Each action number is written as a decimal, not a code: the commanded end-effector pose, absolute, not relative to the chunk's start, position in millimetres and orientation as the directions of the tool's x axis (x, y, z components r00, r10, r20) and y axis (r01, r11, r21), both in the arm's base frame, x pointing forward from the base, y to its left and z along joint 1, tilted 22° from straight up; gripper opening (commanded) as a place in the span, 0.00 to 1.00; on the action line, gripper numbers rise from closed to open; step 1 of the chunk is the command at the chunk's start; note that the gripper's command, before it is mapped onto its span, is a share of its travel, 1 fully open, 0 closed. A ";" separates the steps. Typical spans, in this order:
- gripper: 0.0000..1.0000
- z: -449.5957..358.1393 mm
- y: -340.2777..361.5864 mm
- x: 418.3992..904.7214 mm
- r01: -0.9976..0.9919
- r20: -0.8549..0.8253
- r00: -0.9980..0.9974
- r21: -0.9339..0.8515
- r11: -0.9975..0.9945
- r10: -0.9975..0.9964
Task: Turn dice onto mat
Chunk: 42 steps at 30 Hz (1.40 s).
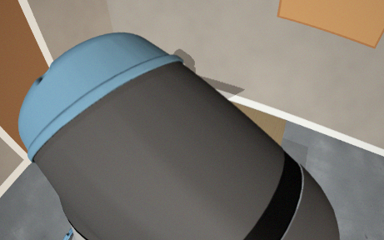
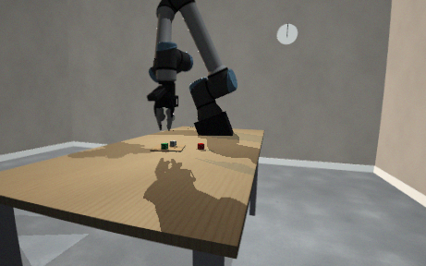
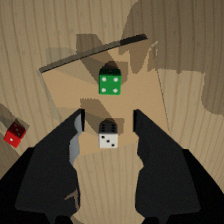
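Black two-jaw hand (image 3: 108, 131) partly spread, pinching nothing, above the wooden surface (image 2: 115, 185). Small white die (image 3: 108, 135) and green die (image 3: 110, 83) on tan mat (image 3: 150, 100); red die (image 3: 14, 134) off it, 9 o'clock.
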<state>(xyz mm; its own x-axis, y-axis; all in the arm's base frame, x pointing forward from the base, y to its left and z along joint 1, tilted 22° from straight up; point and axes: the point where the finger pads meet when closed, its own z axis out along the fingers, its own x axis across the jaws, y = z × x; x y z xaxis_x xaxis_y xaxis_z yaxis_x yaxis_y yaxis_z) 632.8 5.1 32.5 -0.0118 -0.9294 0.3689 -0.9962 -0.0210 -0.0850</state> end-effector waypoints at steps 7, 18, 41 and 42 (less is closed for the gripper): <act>1.00 40.6 8.5 630.8 -0.997 0.369 -0.012 -0.074 -0.017 -0.929; 1.00 40.6 8.5 630.8 -0.997 0.369 -0.012 -0.074 -0.017 -0.929; 1.00 80.6 24.4 627.5 -0.997 0.369 -0.012 -0.074 -0.017 -0.929; 1.00 85.6 26.4 627.1 -0.997 0.369 -0.012 -0.074 -0.017 -0.929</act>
<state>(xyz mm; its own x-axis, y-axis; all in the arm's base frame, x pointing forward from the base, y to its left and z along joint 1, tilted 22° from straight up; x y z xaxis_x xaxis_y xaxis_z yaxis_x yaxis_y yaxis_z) 625.9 16.8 57.4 -0.0095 -0.9299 0.3678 -0.9976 -0.0167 -0.0678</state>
